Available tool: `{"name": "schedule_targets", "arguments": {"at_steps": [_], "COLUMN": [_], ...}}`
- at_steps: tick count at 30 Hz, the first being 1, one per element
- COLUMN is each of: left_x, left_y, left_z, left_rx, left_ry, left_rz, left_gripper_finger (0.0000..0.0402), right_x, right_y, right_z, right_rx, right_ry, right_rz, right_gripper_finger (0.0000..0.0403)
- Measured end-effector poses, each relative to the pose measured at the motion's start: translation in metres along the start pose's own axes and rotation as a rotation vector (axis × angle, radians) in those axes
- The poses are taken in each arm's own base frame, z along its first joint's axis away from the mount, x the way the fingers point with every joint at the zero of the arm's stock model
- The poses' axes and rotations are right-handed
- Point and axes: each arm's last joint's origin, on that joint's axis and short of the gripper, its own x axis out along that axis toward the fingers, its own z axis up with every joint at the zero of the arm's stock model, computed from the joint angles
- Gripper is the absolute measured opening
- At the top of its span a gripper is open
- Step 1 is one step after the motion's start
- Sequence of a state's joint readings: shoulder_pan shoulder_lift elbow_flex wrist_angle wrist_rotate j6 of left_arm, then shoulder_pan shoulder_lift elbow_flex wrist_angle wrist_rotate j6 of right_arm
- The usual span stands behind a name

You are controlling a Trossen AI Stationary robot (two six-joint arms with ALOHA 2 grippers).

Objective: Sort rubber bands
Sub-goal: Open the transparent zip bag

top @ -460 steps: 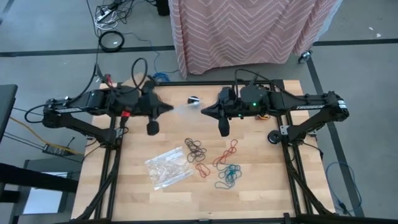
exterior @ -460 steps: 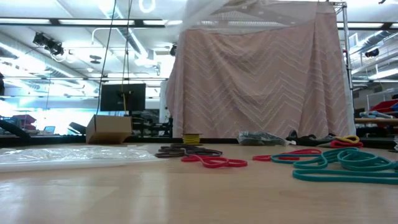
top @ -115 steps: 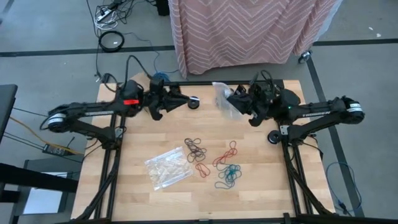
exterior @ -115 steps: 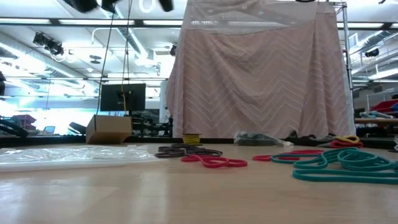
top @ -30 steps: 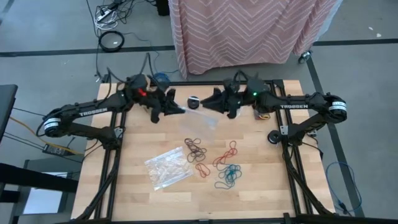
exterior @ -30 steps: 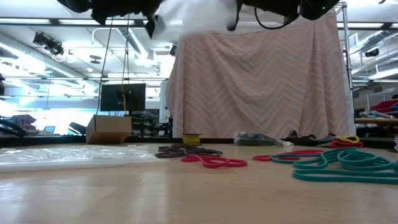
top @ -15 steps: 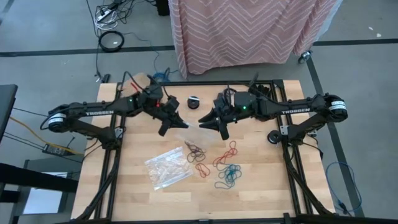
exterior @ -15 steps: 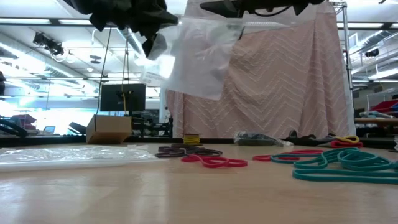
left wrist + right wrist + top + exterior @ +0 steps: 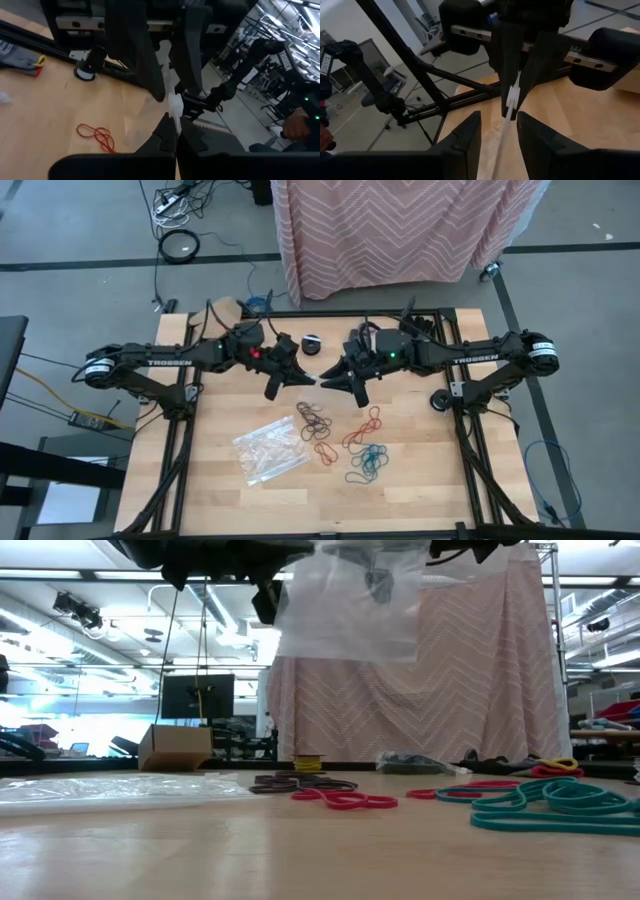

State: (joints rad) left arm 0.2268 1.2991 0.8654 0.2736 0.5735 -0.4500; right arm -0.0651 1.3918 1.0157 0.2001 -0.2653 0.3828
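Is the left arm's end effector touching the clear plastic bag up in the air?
Touching. The left wrist view shows the left end effector shut on the clear crinkly plastic bag's edge.

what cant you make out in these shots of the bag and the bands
- High view: the clear bag between the claws barely shows against the wood.
- Low view: both claws are cut off by the top edge.
- High view: rubber bands overlap, too small to count.
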Motion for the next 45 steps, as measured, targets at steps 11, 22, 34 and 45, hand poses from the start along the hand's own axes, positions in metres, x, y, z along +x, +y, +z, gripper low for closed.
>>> {"name": "schedule_targets", "arguments": {"at_steps": [11,22,34,45], "left_x": [0.006,0.026,0.024,0.014], "left_y": [-0.001,0.004,0.007,0.012], "left_z": [0.0,0.011,0.01,0.016], "left_rx": [0.0,0.015,0.007,0.011], "left_ry": [-0.009,0.007,0.033,0.021], "left_rz": [-0.012,-0.039,-0.045,-0.019], "left_gripper_finger": [0.0,0.0,0.0,0.0], "right_x": [0.0,0.0,0.0,0.0], "right_y": [0.0,-0.001,-0.002,-0.003], "right_z": [0.0,-0.001,-0.001,-0.002], "right_rx": [0.0,0.004,0.024,0.054], "right_ry": [0.005,0.006,0.0,0.017], "right_rz": [-0.003,-0.025,-0.045,-0.076], "right_gripper_finger": [0.0115,0.0104,0.0011,0.0007]}}
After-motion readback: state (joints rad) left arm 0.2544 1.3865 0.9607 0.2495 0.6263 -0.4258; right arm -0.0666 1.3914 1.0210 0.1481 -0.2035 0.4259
